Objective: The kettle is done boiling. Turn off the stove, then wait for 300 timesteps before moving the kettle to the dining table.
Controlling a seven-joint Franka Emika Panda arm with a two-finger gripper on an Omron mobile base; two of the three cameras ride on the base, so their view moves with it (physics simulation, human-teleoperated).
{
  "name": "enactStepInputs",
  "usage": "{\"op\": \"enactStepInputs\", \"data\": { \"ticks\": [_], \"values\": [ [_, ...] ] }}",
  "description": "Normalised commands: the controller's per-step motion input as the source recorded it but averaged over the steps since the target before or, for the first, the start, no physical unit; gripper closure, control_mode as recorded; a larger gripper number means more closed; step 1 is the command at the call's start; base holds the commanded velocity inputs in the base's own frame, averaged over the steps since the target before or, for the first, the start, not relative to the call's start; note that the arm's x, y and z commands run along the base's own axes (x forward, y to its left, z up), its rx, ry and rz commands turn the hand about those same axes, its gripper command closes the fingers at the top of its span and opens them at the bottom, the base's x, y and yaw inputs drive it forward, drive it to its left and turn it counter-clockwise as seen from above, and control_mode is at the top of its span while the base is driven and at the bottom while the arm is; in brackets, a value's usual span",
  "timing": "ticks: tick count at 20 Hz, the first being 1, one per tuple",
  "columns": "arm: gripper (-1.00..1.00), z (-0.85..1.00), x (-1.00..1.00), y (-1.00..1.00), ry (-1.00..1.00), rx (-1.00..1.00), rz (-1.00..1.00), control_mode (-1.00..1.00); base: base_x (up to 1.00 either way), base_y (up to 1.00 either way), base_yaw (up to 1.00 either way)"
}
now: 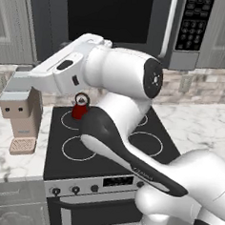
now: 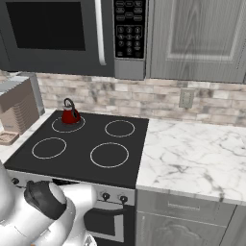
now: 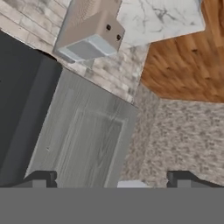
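One kettle (image 1: 80,107) on stove's (image 2: 77,163) back-left burner | claw (image 3: 112,177) jaws spread, well apart from it

The stove (image 2: 77,158) carries the kettle (image 2: 70,113) on its back left burner, and the marble counter (image 1: 1,146) beside it holds the beige coffee machine (image 1: 22,117).

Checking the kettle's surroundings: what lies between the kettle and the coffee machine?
Nothing: in the right base view, bare black stove glass separates kettle from coffee machine.
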Motion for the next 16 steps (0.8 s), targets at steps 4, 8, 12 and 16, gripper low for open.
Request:
{"op": "enactStepInputs", "data": {
  "ticks": [4, 8, 12, 16],
  "values": [
    [-1.0, 0.45, -0.12, -0.25, -0.04, -0.15, 0.0, -1.0, 0.0, 0.0, 0.0],
    [-1.0, 0.12, -0.06, -0.37, 0.0, -0.02, 0.0, -1.0, 0.0, 0.0, 0.0],
    [-1.0, 0.0, -0.04, -0.47, 0.0, 0.0, 0.0, -1.0, 0.0, 0.0, 0.0],
    [-1.0, 0.0, 0.0, -0.53, 0.0, 0.0, 0.0, -1.0, 0.0, 0.0, 0.0]
  ]
}}
